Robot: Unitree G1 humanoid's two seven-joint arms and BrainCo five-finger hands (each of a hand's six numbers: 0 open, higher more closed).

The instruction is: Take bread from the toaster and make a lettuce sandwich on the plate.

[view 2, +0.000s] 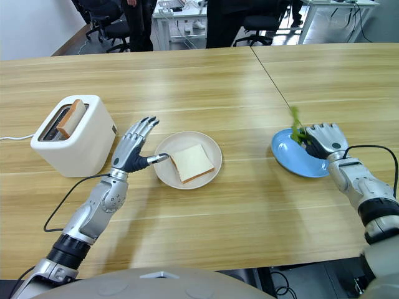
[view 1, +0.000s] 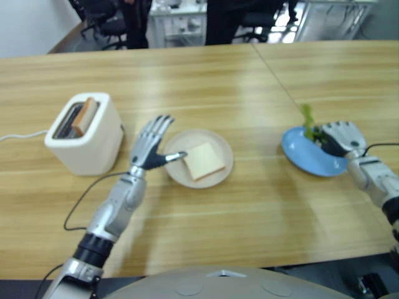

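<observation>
Left hand (view 2: 132, 149): fingers spread, holding nothing. It sits between the toaster (view 2: 81, 149) and the cream plate (view 2: 209, 144), thumb pointing over the plate rim. My read: it has no job right now and sits clear of the bread, so the plate is open for the next layer.

Bread: one slice (view 2: 192, 163) lies flat mid-plate. A second slice (view 2: 70, 118) stands in a toaster slot with its top sticking out, easy to take from above.

Right hand (view 2: 327, 142): fingers curled, pinching the lettuce (view 2: 297, 128) above the blue plate (view 2: 290, 159), with the leaf poking up out of the grip. The blue plate is well apart from the cream one, on the right. So lettuce suits the right hand and the toaster suits the left.

Progress guess: base slice is down, lettuce pickup is underway, top slice not yet taken.

View differences:
- **Right eye view:** gives more of the right forearm and the cable (view 2: 374, 149) off its wrist.
- **Left thumb:** the left eye view has the tip past the plate rim at the bread's edge, the right eye view has it just inside the rim by the bread's corner. I can't tell if it touches.
</observation>
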